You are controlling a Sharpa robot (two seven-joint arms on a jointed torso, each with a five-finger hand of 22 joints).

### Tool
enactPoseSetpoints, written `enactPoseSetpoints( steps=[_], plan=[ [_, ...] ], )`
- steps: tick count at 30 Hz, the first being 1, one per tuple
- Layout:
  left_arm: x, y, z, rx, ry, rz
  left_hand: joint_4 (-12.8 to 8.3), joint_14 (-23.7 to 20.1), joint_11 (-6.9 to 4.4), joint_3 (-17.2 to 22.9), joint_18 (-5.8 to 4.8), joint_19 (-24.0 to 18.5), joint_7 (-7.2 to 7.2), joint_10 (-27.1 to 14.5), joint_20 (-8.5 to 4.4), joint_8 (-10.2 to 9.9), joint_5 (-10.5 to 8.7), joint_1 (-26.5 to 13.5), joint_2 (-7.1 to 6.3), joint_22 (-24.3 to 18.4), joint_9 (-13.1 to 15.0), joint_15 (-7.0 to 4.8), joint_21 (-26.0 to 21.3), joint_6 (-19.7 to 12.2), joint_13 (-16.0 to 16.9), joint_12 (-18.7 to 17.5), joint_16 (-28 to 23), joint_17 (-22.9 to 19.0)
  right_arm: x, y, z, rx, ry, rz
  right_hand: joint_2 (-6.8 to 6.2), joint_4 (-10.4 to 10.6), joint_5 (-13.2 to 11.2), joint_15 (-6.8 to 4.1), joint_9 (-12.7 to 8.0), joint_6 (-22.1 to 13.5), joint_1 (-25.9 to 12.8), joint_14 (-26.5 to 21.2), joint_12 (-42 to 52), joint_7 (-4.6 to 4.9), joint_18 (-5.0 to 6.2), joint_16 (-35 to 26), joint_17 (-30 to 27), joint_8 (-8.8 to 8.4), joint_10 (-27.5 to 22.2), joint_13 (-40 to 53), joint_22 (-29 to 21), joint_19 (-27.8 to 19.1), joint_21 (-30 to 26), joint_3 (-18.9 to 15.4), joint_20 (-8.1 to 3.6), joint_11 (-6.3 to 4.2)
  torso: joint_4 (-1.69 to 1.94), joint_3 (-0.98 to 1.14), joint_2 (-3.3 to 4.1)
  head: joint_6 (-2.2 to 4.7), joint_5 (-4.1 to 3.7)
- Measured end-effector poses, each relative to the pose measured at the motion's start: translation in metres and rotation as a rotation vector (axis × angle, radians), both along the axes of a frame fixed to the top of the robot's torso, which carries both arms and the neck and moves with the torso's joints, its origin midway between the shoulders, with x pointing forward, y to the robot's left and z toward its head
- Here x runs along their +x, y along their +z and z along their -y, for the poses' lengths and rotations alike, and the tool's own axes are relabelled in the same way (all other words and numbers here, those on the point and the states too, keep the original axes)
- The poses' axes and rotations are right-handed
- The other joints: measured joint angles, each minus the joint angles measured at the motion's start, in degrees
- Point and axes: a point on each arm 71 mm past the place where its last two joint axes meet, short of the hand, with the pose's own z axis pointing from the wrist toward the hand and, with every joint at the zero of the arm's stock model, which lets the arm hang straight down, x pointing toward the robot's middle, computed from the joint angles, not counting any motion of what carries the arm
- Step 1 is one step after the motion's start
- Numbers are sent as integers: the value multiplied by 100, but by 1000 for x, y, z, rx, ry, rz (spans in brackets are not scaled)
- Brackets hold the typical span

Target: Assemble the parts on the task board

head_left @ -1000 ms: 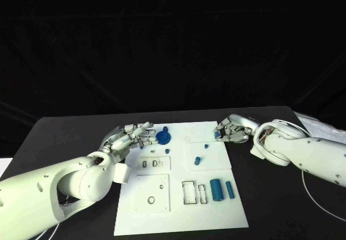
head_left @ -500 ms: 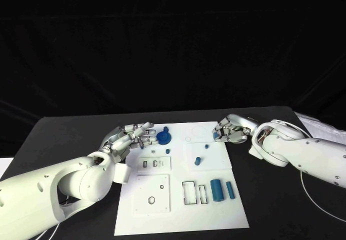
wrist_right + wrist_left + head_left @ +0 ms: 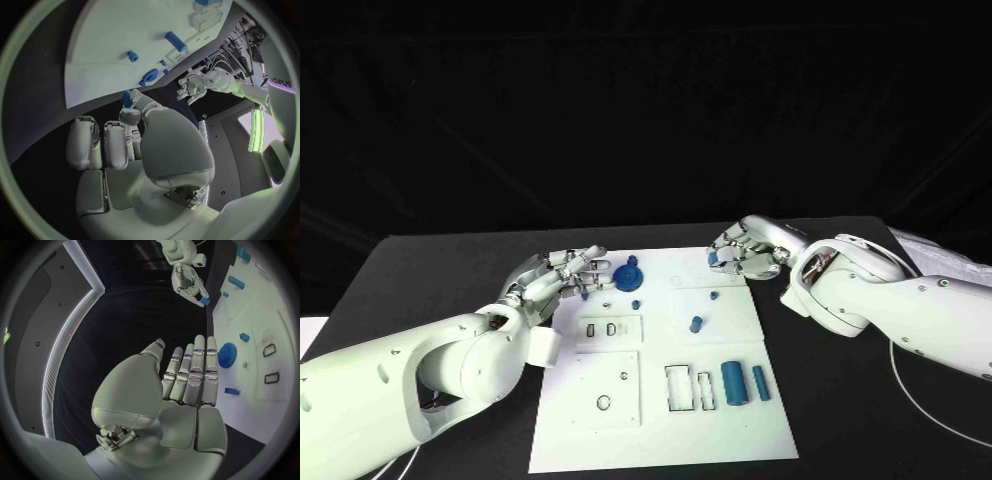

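Right hand [image 3: 740,254], blue part [image 3: 713,258] shifted left.

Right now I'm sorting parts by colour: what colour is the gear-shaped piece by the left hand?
Blue. The gear shows best in the left wrist view.

The right robot hand [image 3: 741,252] hides most of a small blue part [image 3: 715,257].

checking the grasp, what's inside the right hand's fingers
The right hand holds a small blue part at its fingertips, above the far right edge of the task board. A little blue shows in the head view; the fingers cover the rest, so its shape cannot be told.
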Motion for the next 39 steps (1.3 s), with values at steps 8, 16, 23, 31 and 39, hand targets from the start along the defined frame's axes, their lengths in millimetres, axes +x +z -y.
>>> enactPoseSetpoints(
  steps=[8, 16, 23, 31, 39],
  plan=[
    [8, -4, -7, 8, 29, -5, 0, 0, 0, 0, 0, 0, 0, 0, 0, 0, 0, 0, 0, 0, 0, 0, 0, 0, 0, 0, 0, 0, -13, -4, -54, 16, 53, -36, 6, 0, 2, 0, 0, -2, -7, 0, -36, 3, 0, -34, -37, -17, 0, -28, -37, 0, 0, 0, 0, 0, 26, -49, -68, -100, 53],
    [14, -7, -14, 12, 54, -8, 0, 21, 0, 0, 0, 0, 0, 0, 0, 0, 0, 0, 0, 1, 0, -20, 0, 0, 0, 0, 0, -1, -30, -34, -106, 1, 125, -107, 5, 0, 1, 0, 0, -14, -7, 0, -103, 14, 0, -91, -124, -31, 0, -80, -125, -21, -32, 31, -20, 1, 49, -105, -143, -187, 95],
    [16, -8, -15, 11, 63, -8, 0, 21, 0, 0, 0, 0, 0, 0, 0, 0, 0, 0, 0, 1, 0, -20, 0, 0, 0, 0, 0, 4, -34, -49, -129, -41, 138, -116, 5, 0, 0, 0, 0, -24, -8, 0, -104, 24, 0, -91, -148, -31, 0, -67, -145, -42, -33, 31, -41, 1, 70, -144, -172, -237, 154],
    [16, -8, -15, 7, 63, -9, -31, 21, -21, -1, 0, 0, 0, 21, 0, 0, 0, 0, 0, -5, 0, -20, 0, 0, 0, 0, 0, 4, -38, -63, -148, -90, 129, -137, -16, 0, -1, 1, 0, -31, -47, 0, -103, 31, 0, -124, -163, -31, 1, -61, -175, -42, -54, 31, -41, 1, 70, -146, -172, -266, 260],
    [15, -8, -13, 4, 60, -10, -31, 20, -21, -1, 0, 0, 0, 21, 0, 0, 0, 0, 0, -5, 0, -20, 0, 0, 0, 0, 0, 3, -39, -69, -156, -121, 123, -145, 6, 15, -7, 1, 0, -48, -70, 0, -103, 48, 0, -124, -175, -31, 1, -57, -185, -42, -54, 45, -40, 2, 66, -138, -170, -281, 291]
  ],
)
